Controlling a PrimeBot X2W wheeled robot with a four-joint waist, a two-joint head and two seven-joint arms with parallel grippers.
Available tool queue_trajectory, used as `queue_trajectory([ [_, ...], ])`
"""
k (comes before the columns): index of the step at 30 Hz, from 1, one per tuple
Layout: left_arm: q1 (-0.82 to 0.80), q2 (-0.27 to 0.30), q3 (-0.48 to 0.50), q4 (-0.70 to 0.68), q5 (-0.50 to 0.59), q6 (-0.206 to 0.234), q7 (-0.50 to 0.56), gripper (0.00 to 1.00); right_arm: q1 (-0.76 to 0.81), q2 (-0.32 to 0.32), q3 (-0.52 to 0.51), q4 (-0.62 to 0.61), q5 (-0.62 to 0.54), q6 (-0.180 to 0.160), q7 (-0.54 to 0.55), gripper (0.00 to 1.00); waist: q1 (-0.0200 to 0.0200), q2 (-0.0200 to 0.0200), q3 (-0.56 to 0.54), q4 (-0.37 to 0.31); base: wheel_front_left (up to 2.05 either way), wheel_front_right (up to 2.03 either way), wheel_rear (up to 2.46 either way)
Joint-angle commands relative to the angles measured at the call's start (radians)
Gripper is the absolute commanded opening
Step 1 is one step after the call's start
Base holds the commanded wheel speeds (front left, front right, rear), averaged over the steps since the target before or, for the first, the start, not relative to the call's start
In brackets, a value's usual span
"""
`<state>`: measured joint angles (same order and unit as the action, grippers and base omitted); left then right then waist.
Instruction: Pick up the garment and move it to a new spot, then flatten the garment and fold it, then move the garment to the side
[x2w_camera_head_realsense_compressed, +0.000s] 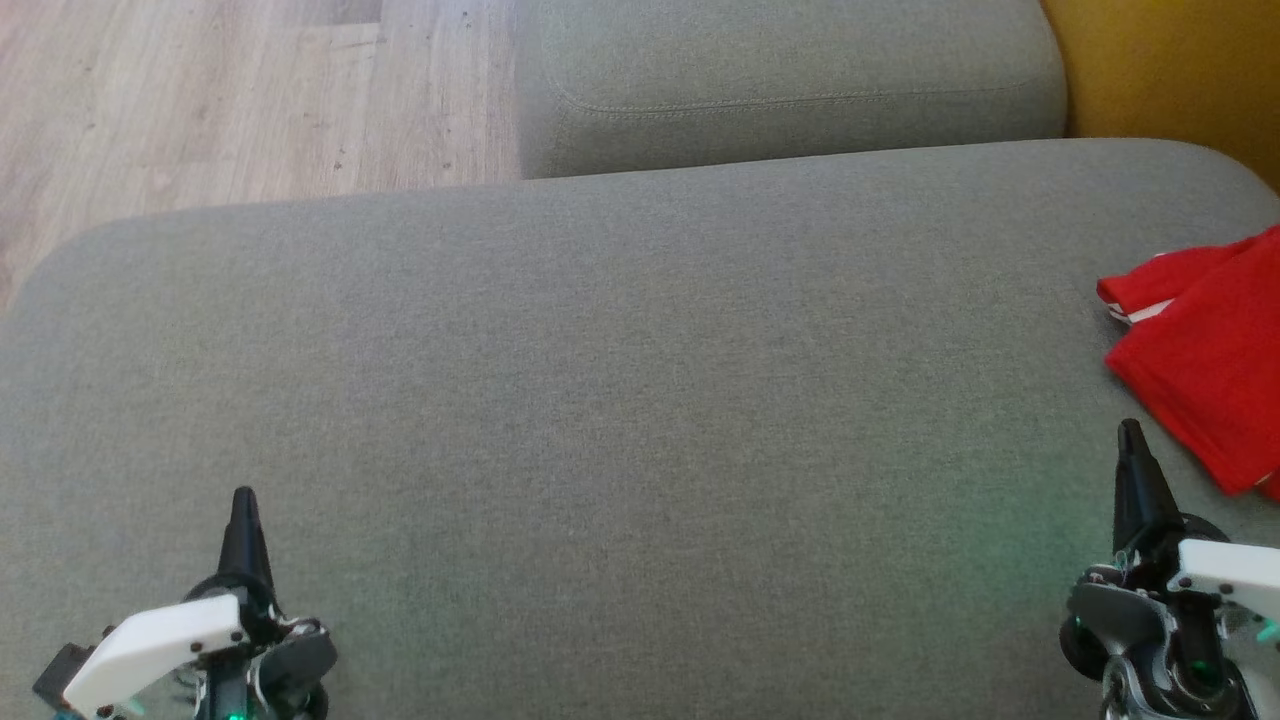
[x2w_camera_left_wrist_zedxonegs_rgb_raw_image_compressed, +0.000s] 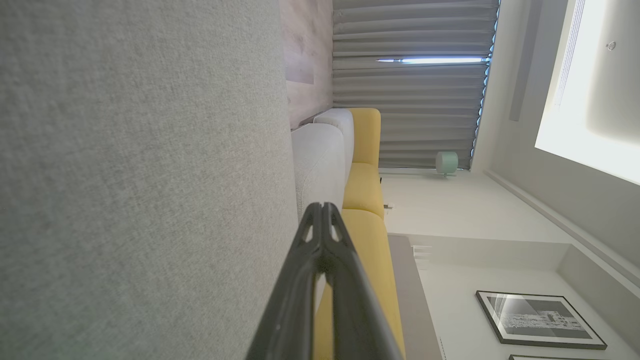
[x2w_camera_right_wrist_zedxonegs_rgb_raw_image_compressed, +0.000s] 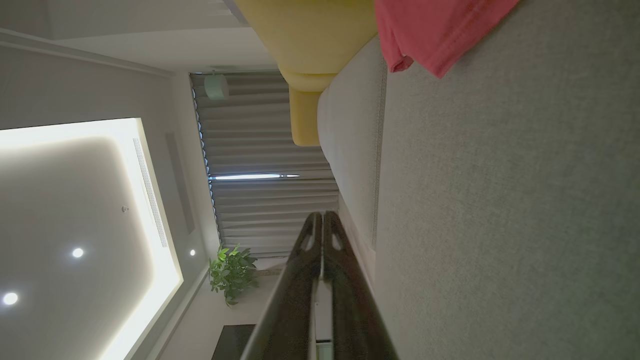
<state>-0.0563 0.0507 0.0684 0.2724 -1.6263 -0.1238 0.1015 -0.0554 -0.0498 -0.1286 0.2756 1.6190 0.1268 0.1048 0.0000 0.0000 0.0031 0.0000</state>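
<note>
Both arms sit low along the near edge of the big grey woven-fabric sofa cushion (x2w_camera_head_realsense_compressed: 640, 380), one toward each near corner, forearms pretty much level with the seat.

The left pincer (x2w_camera_head_realsense_compressed: 243, 497) is by the near left corner. Its two long dark fingers are pressed together into a single spike that points straight across the cushion toward the far edge, with the white wrist cover tilted behind it. In the left wrist view the tips meet flush, so it's closed right down on itself. That arm is rolled onto its side, so the cushion fabric runs up one side of that view.

The right pincer (x2w_camera_head_realsense_compressed: 1130, 430) is by the near right corner and reaches a little further across the cushion than the left one. Same deal: fingers clamped tip to tip, pointing at the far edge, wrist rolled sideways.

The crumpled red cloth garment (x2w_camera_head_realsense_compressed: 1215, 350) with a bit of white stripe trim lies at the right edge of the cushion and is partly cut off by the frame. It's just ahead and to the outside of the right pincer's tip, close but not touching.

Past the far edge there's a second grey upholstered cushion (x2w_camera_head_realsense_compressed: 780, 80), pale wood-plank flooring (x2w_camera_head_realsense_compressed: 200, 100) off the far left corner, and mustard-yellow upholstery (x2w_camera_head_realsense_compressed: 1170, 70) off the far right corner.
</note>
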Motion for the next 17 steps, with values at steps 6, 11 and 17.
queue_trajectory([
  [6, -0.051, 0.005, 0.039, -0.028, 0.012, -0.007, 0.007, 0.0, -0.052, -0.005, 0.02, -0.031, -0.007, 0.004, 0.005, 0.0, 0.0, 0.0, 0.0, 0.0, 0.0, 0.0, 0.0],
  [11, -0.051, 0.004, 0.04, -0.028, 0.013, -0.007, 0.007, 0.0, -0.052, -0.004, 0.019, -0.031, -0.007, 0.004, 0.005, 0.0, 0.0, 0.0, 0.0, 0.0, 0.0, 0.0, 0.0],
  [17, -0.051, 0.004, 0.04, -0.028, 0.013, -0.007, 0.007, 0.0, -0.052, -0.004, 0.019, -0.031, -0.007, 0.004, 0.005, 0.0, 0.0, 0.0, 0.0, 0.0, 0.0, 0.0, 0.0],
])
